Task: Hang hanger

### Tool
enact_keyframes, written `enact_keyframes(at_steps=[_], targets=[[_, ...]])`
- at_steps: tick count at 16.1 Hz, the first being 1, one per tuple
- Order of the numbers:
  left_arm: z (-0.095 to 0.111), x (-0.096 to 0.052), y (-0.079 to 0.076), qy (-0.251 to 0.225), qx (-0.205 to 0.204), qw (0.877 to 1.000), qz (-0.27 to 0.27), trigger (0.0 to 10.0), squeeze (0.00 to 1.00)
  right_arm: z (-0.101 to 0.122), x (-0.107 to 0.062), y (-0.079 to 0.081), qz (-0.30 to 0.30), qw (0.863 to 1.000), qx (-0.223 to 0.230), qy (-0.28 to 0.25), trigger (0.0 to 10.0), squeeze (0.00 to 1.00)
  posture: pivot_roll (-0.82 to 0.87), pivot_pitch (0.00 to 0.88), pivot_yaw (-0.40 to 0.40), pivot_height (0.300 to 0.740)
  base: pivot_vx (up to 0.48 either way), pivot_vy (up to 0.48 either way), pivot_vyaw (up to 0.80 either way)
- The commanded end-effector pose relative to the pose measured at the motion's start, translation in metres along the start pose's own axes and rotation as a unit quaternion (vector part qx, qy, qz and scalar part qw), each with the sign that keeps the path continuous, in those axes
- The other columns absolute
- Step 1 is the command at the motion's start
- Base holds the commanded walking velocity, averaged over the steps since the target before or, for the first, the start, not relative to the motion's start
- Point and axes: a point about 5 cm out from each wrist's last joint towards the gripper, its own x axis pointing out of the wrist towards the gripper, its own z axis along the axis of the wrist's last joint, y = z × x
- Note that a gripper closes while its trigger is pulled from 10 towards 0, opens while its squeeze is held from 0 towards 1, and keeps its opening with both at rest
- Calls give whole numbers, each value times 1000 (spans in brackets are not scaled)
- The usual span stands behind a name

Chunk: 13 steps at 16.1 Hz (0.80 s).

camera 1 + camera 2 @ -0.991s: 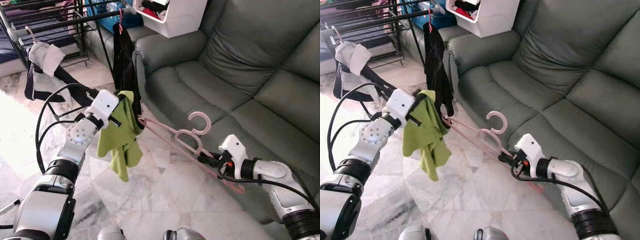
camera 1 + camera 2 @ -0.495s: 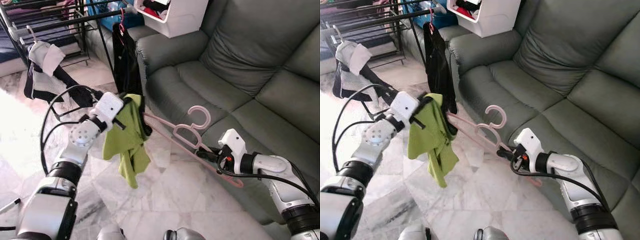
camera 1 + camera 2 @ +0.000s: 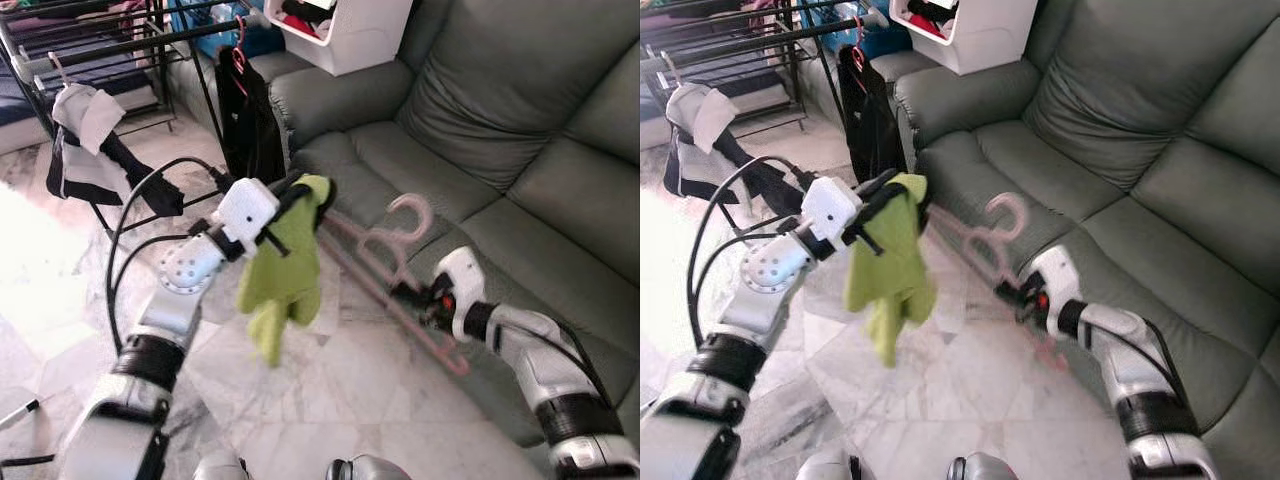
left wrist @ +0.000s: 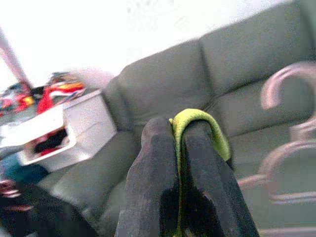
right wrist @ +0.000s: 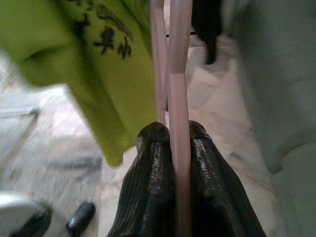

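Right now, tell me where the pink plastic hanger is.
The pink plastic hanger is clamped in the right end effector, held over the marble floor before the green sofa, beside the lime-green garment.

Pale marble floor (image 3: 330, 390) runs under everything here. The grey-green sofa (image 3: 480, 130) stands on it along the right side, and a black drying rack (image 3: 110, 45) stands on it at the far left. A white storage box (image 3: 345, 30) rests on the sofa's armrest, with clothes inside.

Sofa (image 3: 480, 150) crowds the right; marble floor (image 3: 330, 400) lies open.
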Motion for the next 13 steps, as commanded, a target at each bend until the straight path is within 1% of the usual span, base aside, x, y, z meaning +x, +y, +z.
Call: enact_keyframes(at_steps=[1,2,3,4,5,6,7,8,9,10,11,12,13], targets=[[21,10,-14,-37,-29,998,-39,10000,0,2,0,-10,-37,998,48,-15,10000,0,-77,46,-71,740,0,0,0],[24,12,-19,-41,-43,997,-52,10000,0,3,1,-10,-40,997,61,-20,10000,0,-74,45,-72,740,0,0,0],[25,13,-25,-41,-50,996,-66,10000,0,3,3,-10,-38,997,64,-21,10000,0,-74,45,-72,740,0,0,0],[26,12,-36,-37,-60,993,-97,10000,0,5,5,-10,-42,996,73,-25,10000,0,-74,45,-72,740,0,0,0],[25,11,-44,-29,-66,990,-124,10000,0,7,7,-11,-46,995,86,-32,10000,0,-74,45,-72,740,0,0,0],[24,10,-48,-21,-67,988,-138,10000,0,9,7,-13,-51,993,96,-38,10000,0,-75,43,-72,740,0,0,0],[22,6,-53,-8,-69,985,-158,10000,0,12,7,-18,-73,989,118,-50,10000,0,-75,43,-72,740,0,0,0],[22,3,-60,-1,-85,980,-183,10000,0,20,8,-25,-105,978,162,-78,10000,0,-78,41,-70,740,0,0,0],[23,3,-63,0,-88,978,-187,10000,0,24,8,-27,-110,969,199,-94,10000,0,-76,42,-71,740,0,0,0],[18,2,-61,15,-54,981,-185,10000,0,36,9,-24,-78,967,207,-125,10000,0,-73,41,-71,740,0,0,0],[11,0,-55,30,-26,984,-174,10000,0,40,8,-20,-58,978,157,-125,10000,0,-72,41,-74,740,0,0,0],[7,-1,-48,43,-14,985,-167,10000,0,38,7,-20,-61,980,147,-116,10000,0,-72,41,-74,740,0,0,0],[5,-6,-40,56,1,984,-169,10000,0,39,1,-30,-87,970,180,-135,10000,0,-73,40,-77,740,0,0,0]])
